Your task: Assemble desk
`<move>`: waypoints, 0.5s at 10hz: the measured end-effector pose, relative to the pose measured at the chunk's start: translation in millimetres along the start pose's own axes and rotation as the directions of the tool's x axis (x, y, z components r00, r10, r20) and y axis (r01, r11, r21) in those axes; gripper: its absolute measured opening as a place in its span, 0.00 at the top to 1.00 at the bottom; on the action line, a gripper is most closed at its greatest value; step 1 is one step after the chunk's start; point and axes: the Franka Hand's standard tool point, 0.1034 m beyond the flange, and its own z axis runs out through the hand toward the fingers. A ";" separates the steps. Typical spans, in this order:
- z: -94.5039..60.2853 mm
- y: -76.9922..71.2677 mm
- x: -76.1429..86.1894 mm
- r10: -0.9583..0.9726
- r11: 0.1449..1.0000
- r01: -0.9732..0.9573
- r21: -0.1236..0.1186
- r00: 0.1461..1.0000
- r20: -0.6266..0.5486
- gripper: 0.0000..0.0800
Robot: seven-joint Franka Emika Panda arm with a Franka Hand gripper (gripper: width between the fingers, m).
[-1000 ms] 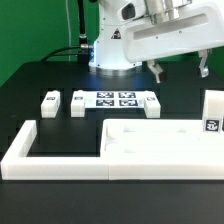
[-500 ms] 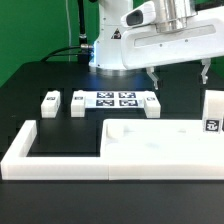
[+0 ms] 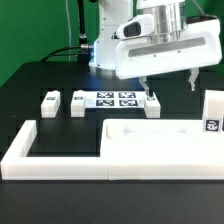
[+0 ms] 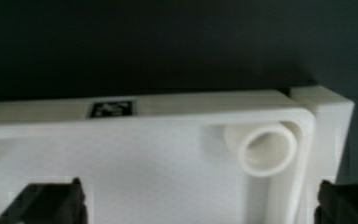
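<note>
Change: your hand (image 3: 168, 84) has come lower and moved toward the exterior view's left since a second ago. You can see no part on the table (image 3: 40, 70) shifted.
Hand state: its fingers (image 3: 144, 88) are spread wide with nothing between them, and they touch no part.
Hand place: it hangs above the far side of the tabletop (image 3: 160, 147).
Tabletop place: it lies flat on the table inside the border frame (image 3: 55, 163), close against the frame's near bar and toward the exterior view's right.
Tabletop axis: its long side runs across the exterior view from left to right. The raised rim and the recess face up.
Wrist view: you look down on one tabletop corner with a round socket (image 4: 270, 150) in it. A small tag sits on the edge, and both fingertips frame the picture.
Legs: two legs (image 3: 50, 102) lie to the exterior view's left of the marker board (image 3: 113, 99). One lies just beside the board's right end. A fourth stands upright at the exterior view's right edge, its tag facing the camera.
</note>
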 end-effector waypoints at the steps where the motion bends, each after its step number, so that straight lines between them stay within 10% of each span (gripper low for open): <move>1: 2.0 -0.8 -3.7 0.012 1.000 -0.012 0.001 1.000 0.017 0.19; 5: 22.2 -3.4 -34.4 0.081 0.997 -0.082 -0.014 0.914 0.398 0.19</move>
